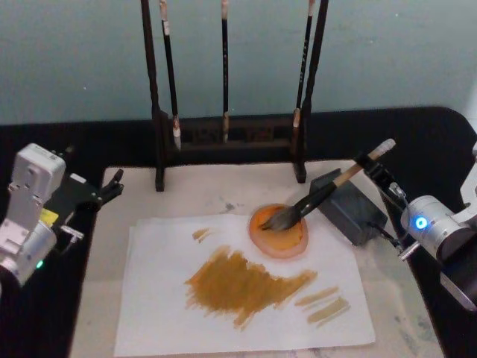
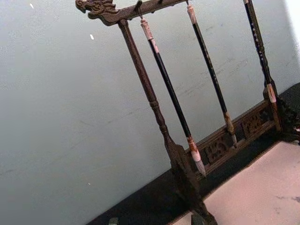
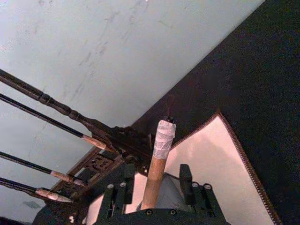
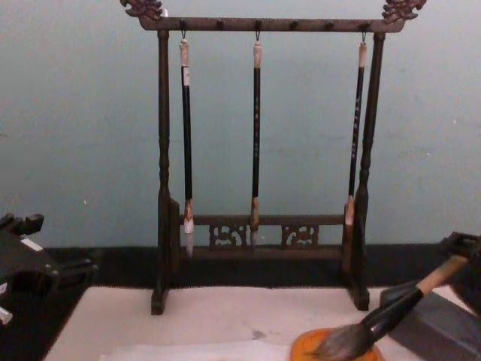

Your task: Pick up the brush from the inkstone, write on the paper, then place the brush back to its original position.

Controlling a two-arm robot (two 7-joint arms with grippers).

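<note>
Tan wood of the brush [image 1: 320,198] runs between my right gripper's [image 1: 375,170] fingers [image 3: 124,185]. They stand parted on either side of its white-banded end and clamp nothing. Just past them the handle crosses the dark grey inkstone [image 1: 350,212]. Farther on, the bristles rest in the orange dish [image 1: 279,239] at the edge of the ochre-streaked paper [image 1: 164,298]. Well beyond, my left gripper [image 1: 112,186] sits parked.

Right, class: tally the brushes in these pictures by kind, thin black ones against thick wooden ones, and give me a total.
Thin black brushes: 3, hanging on the rack
Thick wooden brush: 1, its handle between the open fingers of the right gripper
Total: 4
</note>
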